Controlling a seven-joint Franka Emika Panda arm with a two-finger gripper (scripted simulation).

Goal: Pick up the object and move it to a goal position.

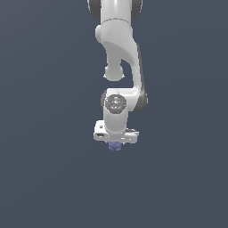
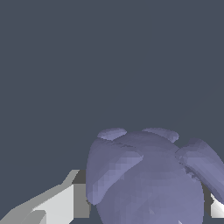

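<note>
The object [image 1: 115,146] is a small bluish-purple lumpy blob that shows just under the white gripper [image 1: 115,143] in the exterior view, mostly hidden by the hand. In the wrist view the object [image 2: 148,179] fills the space between the two fingers; one finger [image 2: 57,203] presses against one side of it and a sliver of the other finger [image 2: 216,208] shows at the far side. The gripper is shut on the object. The white arm [image 1: 118,53] comes down from the top of the exterior view.
A plain dark grey-blue surface [image 1: 44,133] lies all around. No other object or marker shows in either view.
</note>
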